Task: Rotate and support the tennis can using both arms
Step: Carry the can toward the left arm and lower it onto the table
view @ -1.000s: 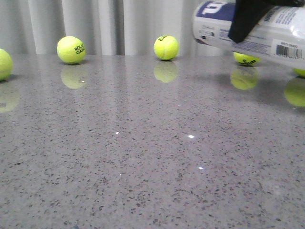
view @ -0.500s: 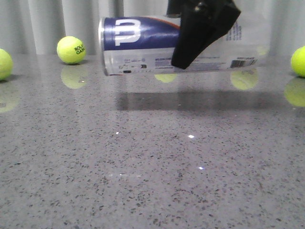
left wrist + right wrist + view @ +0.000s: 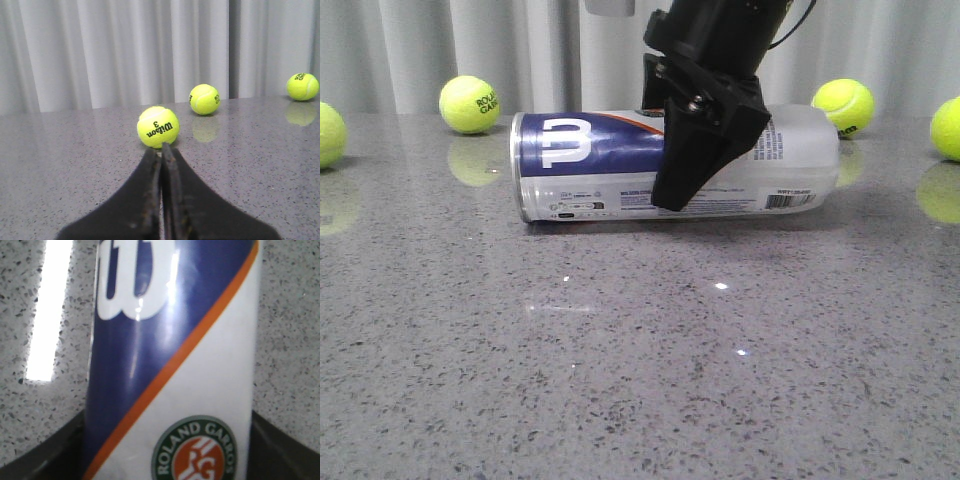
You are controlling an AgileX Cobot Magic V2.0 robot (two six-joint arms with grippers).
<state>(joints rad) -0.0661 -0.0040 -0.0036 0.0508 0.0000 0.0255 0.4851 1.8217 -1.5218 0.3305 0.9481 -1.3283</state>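
The tennis can (image 3: 585,165) lies level, low over the grey table (image 3: 620,360), silver rim to the left; I cannot tell if it touches. My right gripper (image 3: 692,160) comes down from above and is shut on the can's middle. In the right wrist view the can (image 3: 170,340) fills the frame, with navy label, white W and orange stripe, between the right gripper's (image 3: 170,452) dark fingers (image 3: 60,452). My left gripper (image 3: 161,148) is shut and empty, low over the table. A Wilson tennis ball (image 3: 158,127) sits just past its tips. The left arm is not in the front view.
Tennis balls line the table's far edge before a grey curtain: two at the left (image 3: 469,104) (image 3: 326,133) and two at the right (image 3: 844,105) (image 3: 948,127). The left wrist view shows two more balls (image 3: 204,99) (image 3: 302,86) further off.
My right gripper carried the can from the upper right down and to the left. The can went from tilted high in the air to level, low at the table.
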